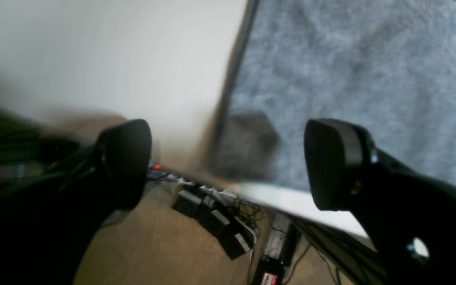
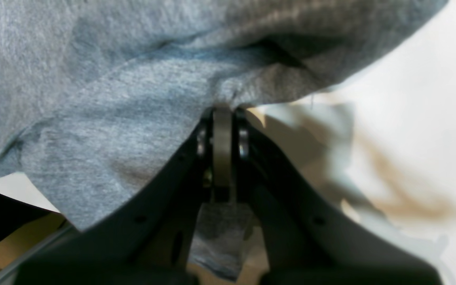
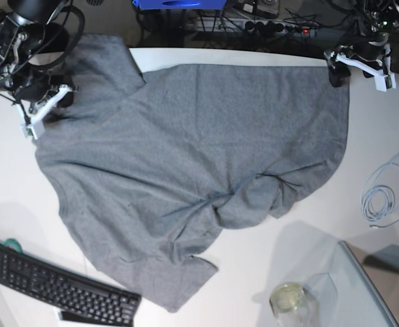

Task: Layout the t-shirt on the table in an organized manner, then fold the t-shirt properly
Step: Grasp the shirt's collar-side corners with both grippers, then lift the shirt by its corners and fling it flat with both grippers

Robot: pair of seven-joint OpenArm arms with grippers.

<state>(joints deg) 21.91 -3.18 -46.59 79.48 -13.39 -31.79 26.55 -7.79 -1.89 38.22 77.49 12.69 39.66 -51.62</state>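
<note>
Fabric of the grey t-shirt [image 3: 186, 163] lay spread but rumpled across the white surface [image 3: 9, 184], one corner bunched near the middle. The right gripper [image 2: 223, 109] was clamped on a pinch of cloth at the edge; the left gripper [image 1: 228, 158] stood wide apart, empty, at the far corner. That corner would best be taken before both were drawn outward evenly, low over the surface, so wrinkles were pulled flat.

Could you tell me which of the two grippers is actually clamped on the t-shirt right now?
The right gripper: its jaws pinch the t-shirt, while the left gripper hangs open.
</note>
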